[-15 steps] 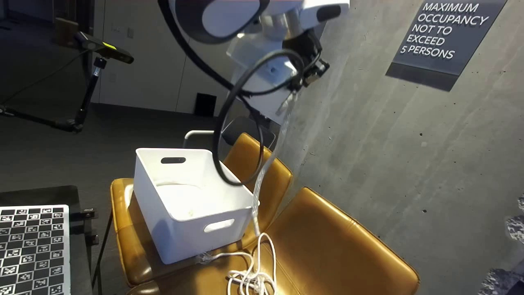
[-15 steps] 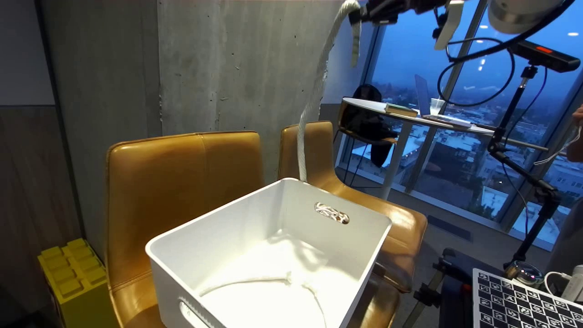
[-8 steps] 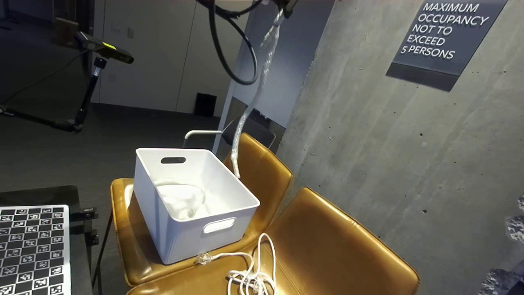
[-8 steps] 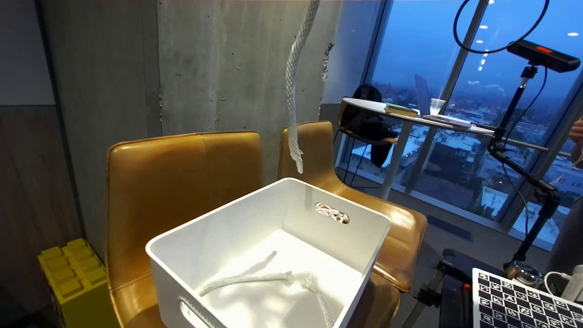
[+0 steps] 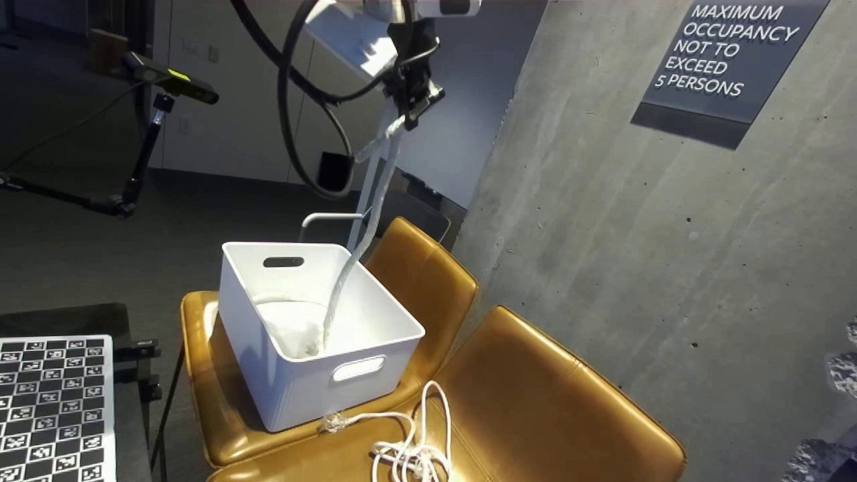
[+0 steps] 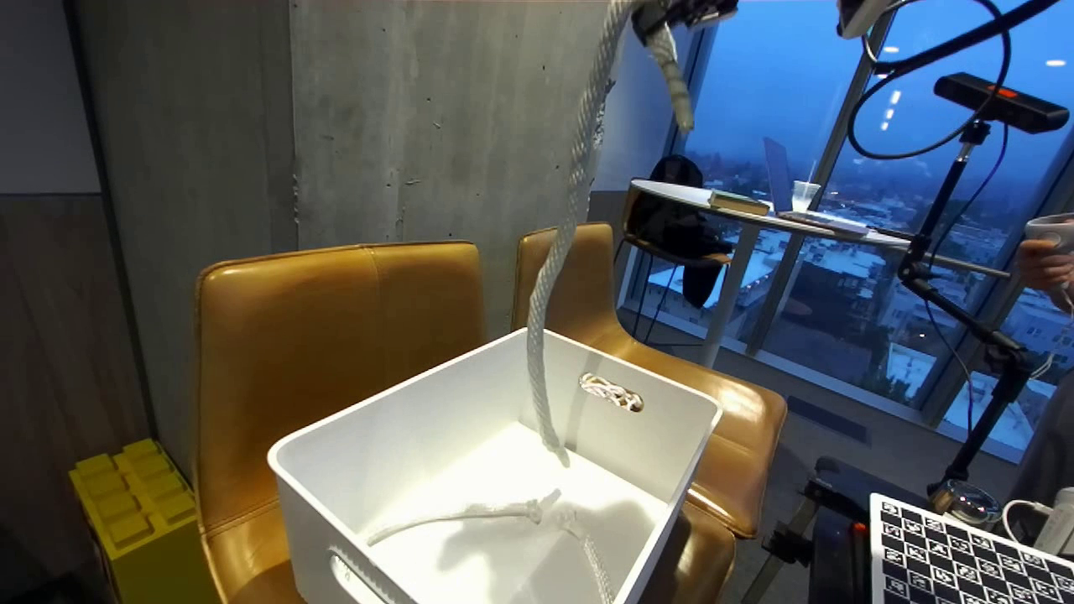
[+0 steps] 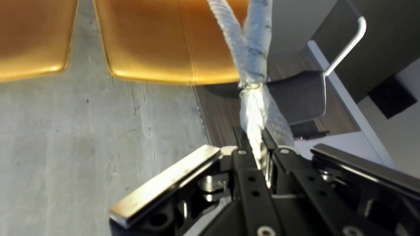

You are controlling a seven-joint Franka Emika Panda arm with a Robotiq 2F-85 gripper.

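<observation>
gripper (image 7: 255, 137) pinches a hanging, white braided rope (image 6: 579, 159).

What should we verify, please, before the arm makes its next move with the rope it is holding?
1. Grip: ok; the gripper is shut on the white rope.
2. Lower end within the white bin: ok; it hangs inside the walls in both exterior views.
3. Whole rope below the rim: not ok; the upper length and short tail are above it.
4. Lower end touching the bottom: cannot tell.
5. Bin open side up on the brown chair: ok.
6. Loose cord apart from the held rope: ok; it lies outside the bin, on the neighbouring chair.
</observation>
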